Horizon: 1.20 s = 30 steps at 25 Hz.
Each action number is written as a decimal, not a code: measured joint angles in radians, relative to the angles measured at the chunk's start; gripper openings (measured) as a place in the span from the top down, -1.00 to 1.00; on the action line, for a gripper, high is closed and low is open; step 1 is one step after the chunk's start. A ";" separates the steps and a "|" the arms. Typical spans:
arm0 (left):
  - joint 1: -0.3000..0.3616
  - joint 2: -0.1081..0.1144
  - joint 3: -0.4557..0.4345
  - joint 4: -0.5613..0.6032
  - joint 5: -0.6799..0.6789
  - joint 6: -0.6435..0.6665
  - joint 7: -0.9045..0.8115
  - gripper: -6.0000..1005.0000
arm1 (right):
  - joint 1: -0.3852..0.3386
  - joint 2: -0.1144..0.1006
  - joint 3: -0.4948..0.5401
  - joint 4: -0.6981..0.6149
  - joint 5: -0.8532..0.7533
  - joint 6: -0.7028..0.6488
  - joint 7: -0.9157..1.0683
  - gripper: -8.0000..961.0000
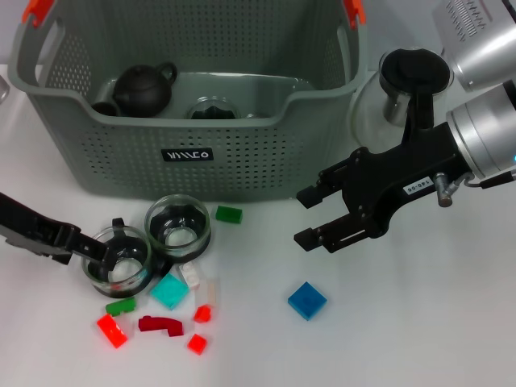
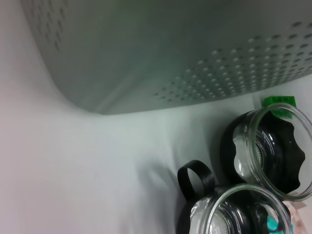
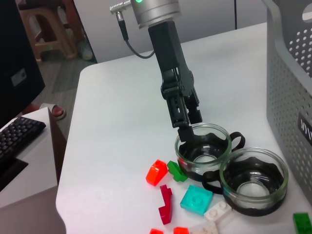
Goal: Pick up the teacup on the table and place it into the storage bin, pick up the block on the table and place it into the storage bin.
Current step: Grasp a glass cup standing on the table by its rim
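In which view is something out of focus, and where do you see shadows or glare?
Left wrist view: the storage bin wall is blurred, very close to the lens; the nearer teacup casts a soft shadow on the table. Head view: sharp, with faint shadows under the bin. Right wrist view: sharp; the left tool is at that cup's rim.

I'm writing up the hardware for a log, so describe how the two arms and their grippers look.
The right gripper is matt black with blocky angular fingers and a small white label with dark characters, mounted on a silver cylindrical wrist with a metal plug. The left gripper is likewise black, on a slim black link below a silver wrist bearing a green light, a grey cable plugged in beside it.
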 joint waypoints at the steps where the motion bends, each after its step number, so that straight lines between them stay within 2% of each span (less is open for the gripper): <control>1: 0.001 0.000 0.000 0.000 0.000 -0.001 0.005 -0.80 | 0.000 0.000 0.000 0.000 0.000 0.000 0.000 -0.43; 6: 0.020 0.007 -0.016 -0.061 -0.010 0.010 0.066 -0.80 | -0.002 0.000 0.005 0.000 0.002 0.006 0.000 -0.43; 13: 0.034 0.009 -0.073 -0.226 -0.070 0.179 0.152 -0.80 | -0.002 -0.002 0.050 0.000 0.006 0.004 0.003 -0.43; 17: 0.037 -0.012 -0.060 -0.263 -0.165 0.283 0.241 -0.80 | -0.004 -0.002 0.066 0.007 0.007 0.007 0.001 -0.43; 23: 0.038 -0.050 -0.012 -0.235 -0.183 0.280 0.375 -0.80 | -0.006 -0.002 0.081 0.012 0.008 0.011 -0.001 -0.43; 30: 0.039 -0.084 0.015 -0.219 -0.181 0.252 0.466 -0.80 | -0.006 0.003 0.102 0.015 0.008 0.011 -0.008 -0.43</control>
